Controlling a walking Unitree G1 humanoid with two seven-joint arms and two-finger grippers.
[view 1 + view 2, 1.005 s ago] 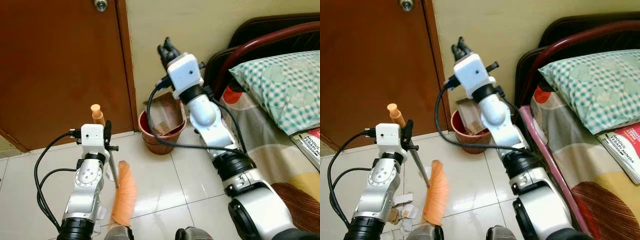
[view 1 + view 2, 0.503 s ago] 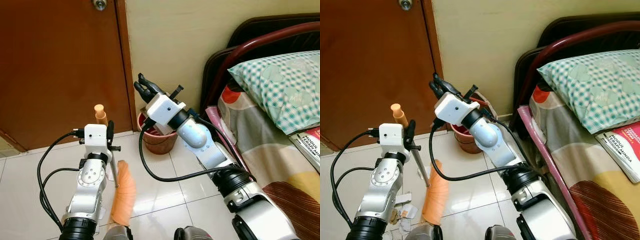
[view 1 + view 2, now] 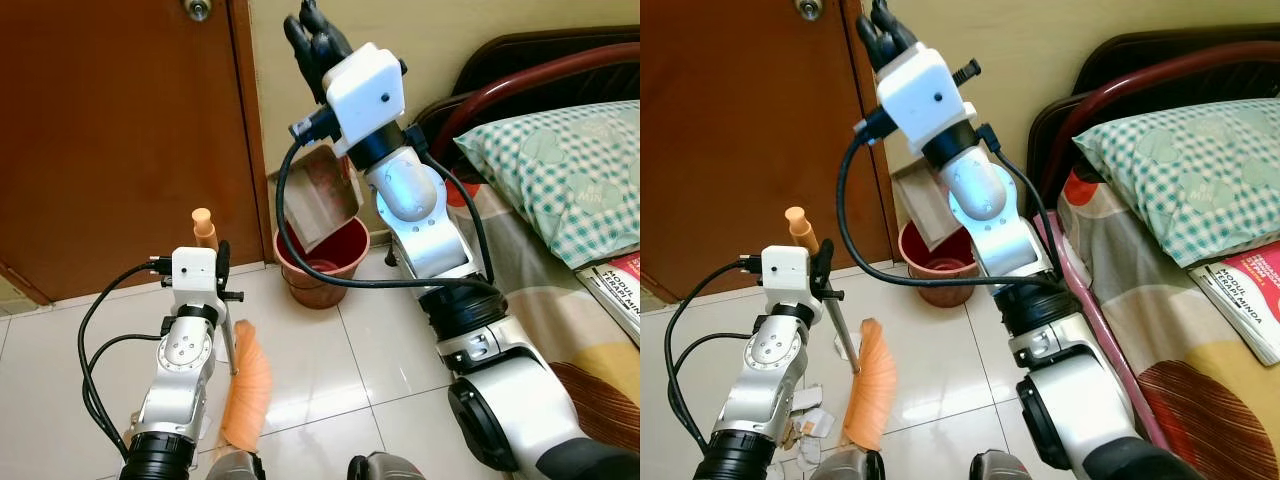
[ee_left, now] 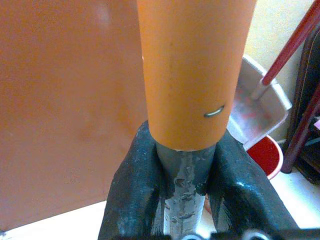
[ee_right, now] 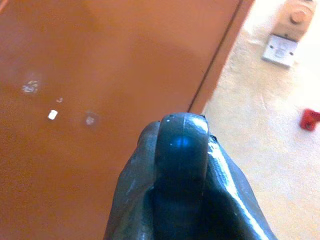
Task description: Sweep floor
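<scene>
My left gripper [image 3: 216, 268] is shut on the broom's grey shaft [image 4: 186, 165], just below its orange grip [image 4: 192, 70]. The broom leans down to its orange brush head [image 3: 247, 385] on the white tiles. My right gripper [image 3: 315, 38] is raised high by the door frame, fingers [image 5: 135, 200] shut on a dark handle end [image 5: 181, 145]. Under that arm the dustpan [image 3: 320, 195] hangs tilted, mouth down, over the red bin [image 3: 322, 268] at the wall. Torn paper scraps [image 3: 805, 415] lie on the floor beside the brush.
A brown door [image 3: 120, 130] stands at the back left. A bed with a dark red frame [image 3: 520, 85], checked pillow [image 3: 565, 165] and a book [image 3: 622, 285] runs along the right. Open tiles [image 3: 330, 360] lie between the broom and the bed.
My right arm dipped toward the bin, then swung up high, lifting the dustpan out so it now hangs tilted above the bin. The left arm and broom have stayed put.
</scene>
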